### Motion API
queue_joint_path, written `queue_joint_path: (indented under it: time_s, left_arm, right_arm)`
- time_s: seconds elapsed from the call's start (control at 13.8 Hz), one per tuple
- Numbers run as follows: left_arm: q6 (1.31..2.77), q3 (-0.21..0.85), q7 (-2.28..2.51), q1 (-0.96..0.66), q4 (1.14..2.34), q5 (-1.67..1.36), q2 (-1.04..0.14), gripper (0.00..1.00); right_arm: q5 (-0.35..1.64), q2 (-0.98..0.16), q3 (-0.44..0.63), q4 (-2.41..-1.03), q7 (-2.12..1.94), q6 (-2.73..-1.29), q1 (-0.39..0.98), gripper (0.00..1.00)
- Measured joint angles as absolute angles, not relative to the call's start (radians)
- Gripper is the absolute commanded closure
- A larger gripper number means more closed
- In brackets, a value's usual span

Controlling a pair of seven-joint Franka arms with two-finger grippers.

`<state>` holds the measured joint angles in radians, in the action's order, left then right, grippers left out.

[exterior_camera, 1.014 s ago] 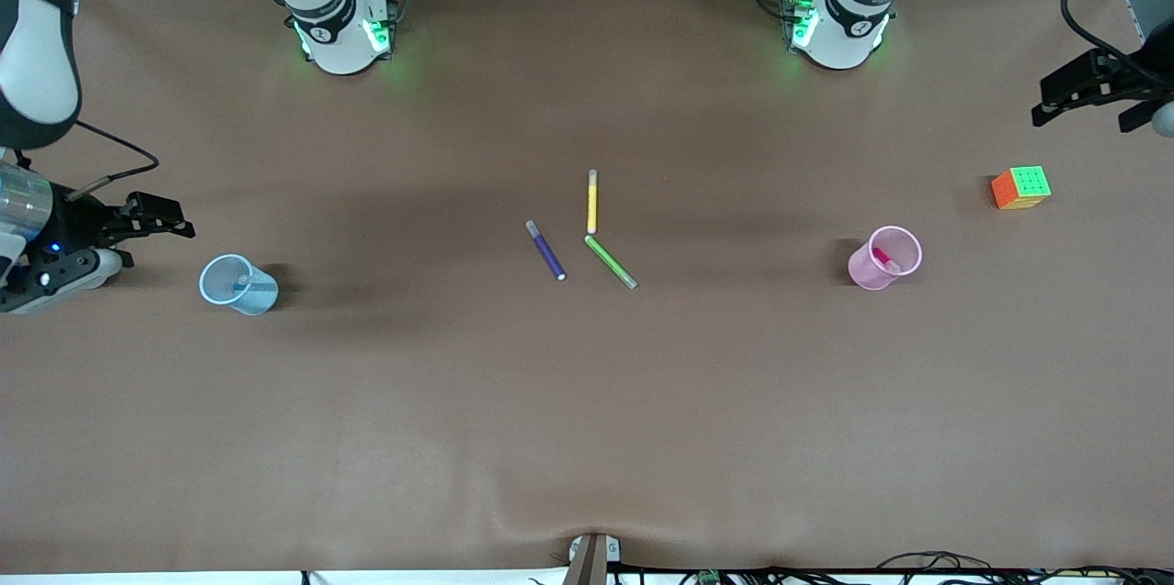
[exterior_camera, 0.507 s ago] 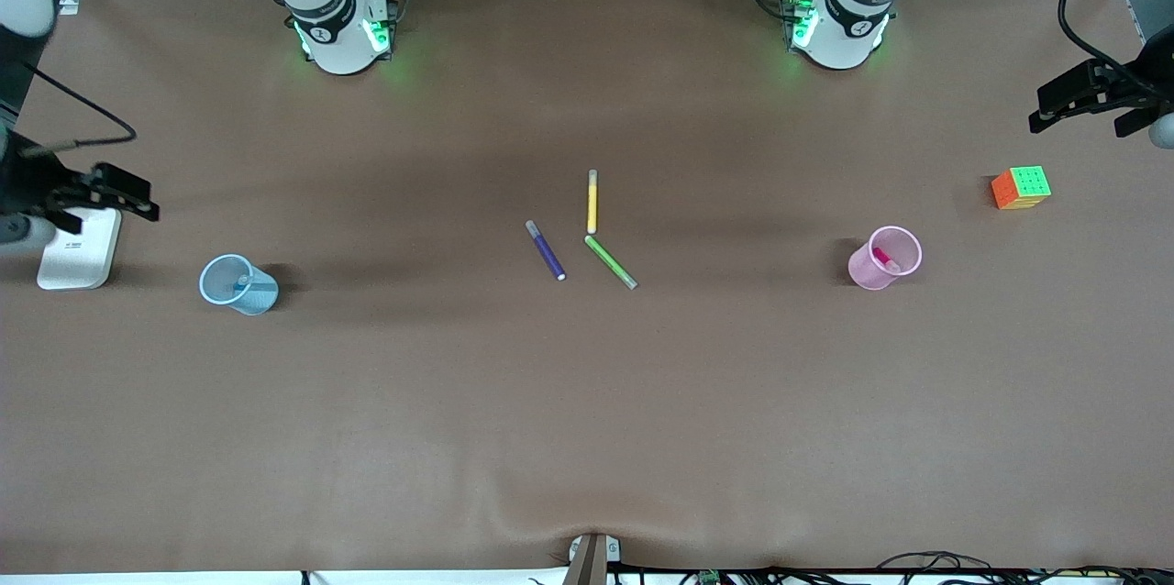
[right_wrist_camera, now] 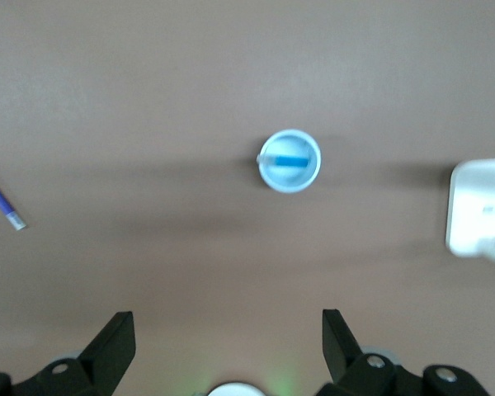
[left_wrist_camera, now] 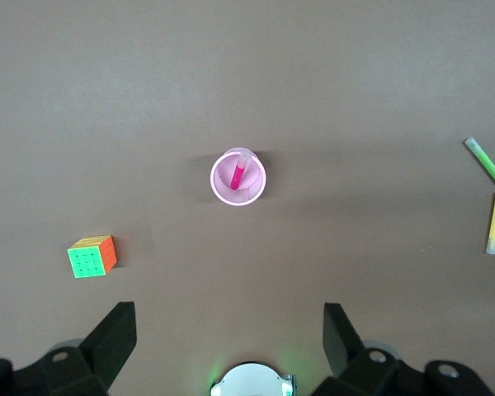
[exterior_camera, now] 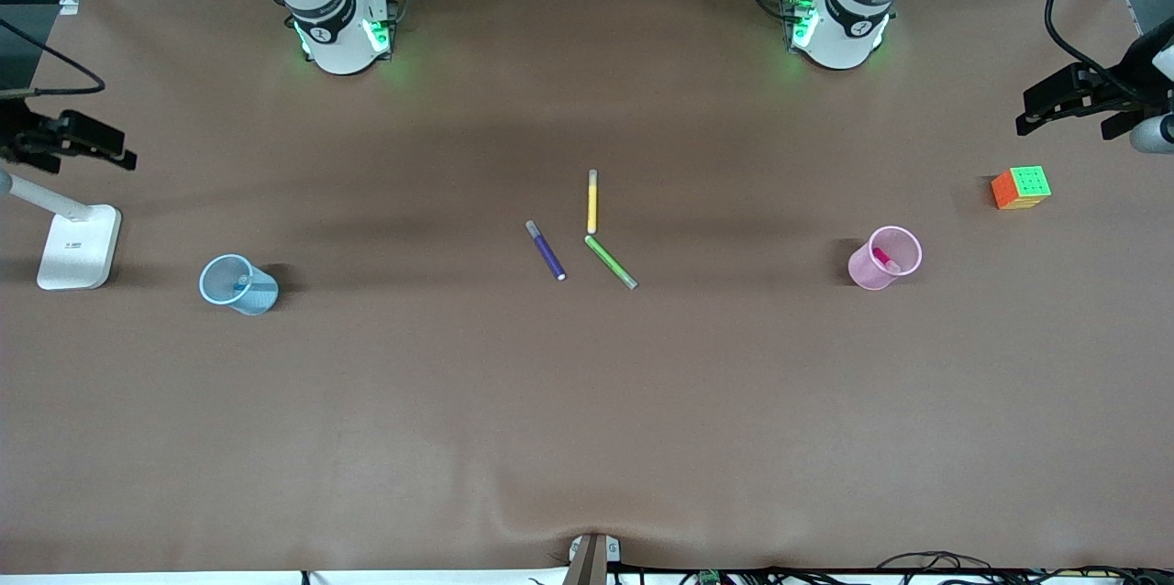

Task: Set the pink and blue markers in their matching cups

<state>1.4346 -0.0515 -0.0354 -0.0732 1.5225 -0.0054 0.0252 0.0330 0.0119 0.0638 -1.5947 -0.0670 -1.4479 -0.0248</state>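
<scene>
The pale blue cup (exterior_camera: 238, 284) stands toward the right arm's end of the table with the blue marker (exterior_camera: 246, 285) inside it. The pale pink cup (exterior_camera: 884, 258) stands toward the left arm's end with the pink marker (exterior_camera: 885, 259) inside it. My right gripper (exterior_camera: 115, 148) is open and empty, up in the air at the table's end past the blue cup. My left gripper (exterior_camera: 1032, 113) is open and empty, high at the opposite end above the cube. The left wrist view shows the pink cup (left_wrist_camera: 223, 183) and pink marker (left_wrist_camera: 238, 175); the right wrist view shows the blue cup (right_wrist_camera: 289, 178) and blue marker (right_wrist_camera: 290, 159).
A dark purple marker (exterior_camera: 547, 253), a yellow marker (exterior_camera: 592, 200) and a green marker (exterior_camera: 610, 261) lie mid-table. A coloured cube (exterior_camera: 1021, 187) sits near the pink cup. A white stand base (exterior_camera: 78, 246) sits beside the blue cup at the table's end.
My right gripper has lifted and drawn away from the blue cup, uncovering the white stand base. My left gripper has stayed about where it was. Cups and markers have not moved.
</scene>
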Motion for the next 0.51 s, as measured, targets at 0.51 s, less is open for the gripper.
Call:
queue_joint_path:
  time_s: [0.51]
  left_arm:
    - [1.435, -0.056, 0.02, -0.065, 1.521, -0.005, 0.02, 0.0]
  right_arm:
    - [0.033, 0.043, 0.007, -1.578, 0.006, -1.403, -0.033, 0.0]
